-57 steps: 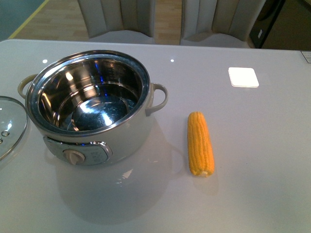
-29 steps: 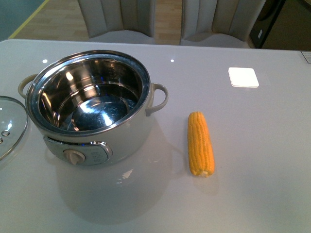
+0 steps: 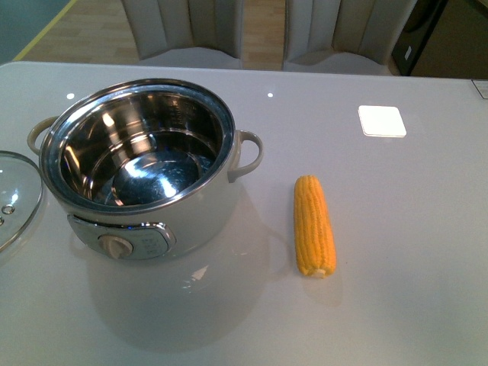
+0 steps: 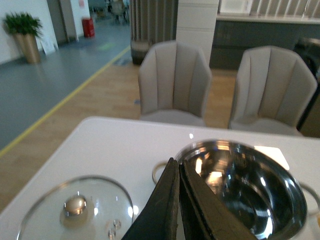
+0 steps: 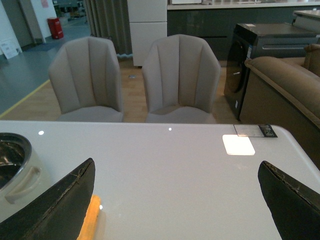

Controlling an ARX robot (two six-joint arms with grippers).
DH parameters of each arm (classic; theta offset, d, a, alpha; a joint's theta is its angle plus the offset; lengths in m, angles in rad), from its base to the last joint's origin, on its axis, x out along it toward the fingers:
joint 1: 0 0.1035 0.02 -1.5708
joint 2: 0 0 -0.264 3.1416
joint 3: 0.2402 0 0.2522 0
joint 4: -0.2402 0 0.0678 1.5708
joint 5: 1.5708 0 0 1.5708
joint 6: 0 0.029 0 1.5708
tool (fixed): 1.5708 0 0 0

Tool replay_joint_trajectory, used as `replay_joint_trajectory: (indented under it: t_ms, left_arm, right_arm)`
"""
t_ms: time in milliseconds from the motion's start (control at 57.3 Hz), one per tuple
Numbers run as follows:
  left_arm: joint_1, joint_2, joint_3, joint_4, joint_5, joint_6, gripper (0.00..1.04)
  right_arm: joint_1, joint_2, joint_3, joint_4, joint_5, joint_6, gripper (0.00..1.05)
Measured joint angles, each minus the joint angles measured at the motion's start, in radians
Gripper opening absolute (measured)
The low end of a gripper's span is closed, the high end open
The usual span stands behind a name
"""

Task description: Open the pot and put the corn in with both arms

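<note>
The left gripper's [image 4: 177,165] fingers [image 4: 167,200] are pressed together with nothing between them. Just past their tips sits the electric pot [image 4: 240,146], uncovered, its steel inside shiny. Off to one side of these fingers the glass lid [image 4: 35,220] lies flat on the table, knob [image 4: 75,206] up, just beside the pot's loop handle.

The right gripper's [image 5: 176,164] fingers [image 5: 60,205] are spread wide, with bare white tabletop [image 5: 165,190] between them. A sliver of the corn cob [image 5: 91,216] shows right beside the finger on the pot's side, mostly hidden by it. The pot's wall and handle [image 5: 17,180] lie further out on that side. A white square [image 5: 238,144] lies well beyond the other finger, and two grey chairs [image 5: 85,80] stand past the table's far edge.

Only the front view shows the whole corn cob [image 3: 314,226]. It lies flat on the table [image 3: 412,305], right of the pot [image 3: 210,217] and apart from it, with bare surface between them. Its long axis runs away from the robot, pale cut end nearest, tapered tip toward the chairs. That view also shows the pot's dial panel [image 3: 122,242] and an edge of the lid [image 3: 15,206]. The fingers appear only in the wrist views.
</note>
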Motion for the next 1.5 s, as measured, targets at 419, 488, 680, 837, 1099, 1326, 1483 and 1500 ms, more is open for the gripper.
replay_joint_trajectory:
  t_ms: [419,488,680,837,1099,1326,1483,1500]
  left_arm:
    - [0.0,-0.019,0.0,-0.008,0.0,0.0,0.42]
    - [0.0,-0.019,0.0,-0.008,0.0,0.0,0.56]
    - [0.0,-0.019,0.0,-0.008,0.001,0.0,0.9]
    - [0.0,-0.019,0.0,-0.008,-0.001,0.001,0.97]
    - [0.0,-0.019,0.0,-0.008,0.0,0.002,0.98]
    - [0.0,-0.019,0.0,-0.008,0.0,0.002,0.98]
    - [0.0,-0.019,0.0,-0.008,0.0,0.002,0.98]
    - [0.0,-0.019,0.0,-0.008,0.0,0.002,0.98]
  right_arm:
    - [0.0,0.0,0.0,0.0,0.0,0.0,0.96]
    - [0.0,0.0,0.0,0.0,0.0,0.0,0.96]
    - [-0.034,0.192,0.132,-0.32,-0.178,0.042,0.96]
    - [-0.014,0.417,0.196,-0.501,-0.211,0.058,0.96]
    - [0.13,0.745,0.217,-0.276,-0.121,0.138,0.96]
    - [0.27,1.152,0.308,0.003,-0.035,0.24,0.96]
    - [0.339,1.468,0.416,0.15,0.008,0.295,0.96]
    - [0.345,1.497,0.427,0.163,0.008,0.294,0.96]
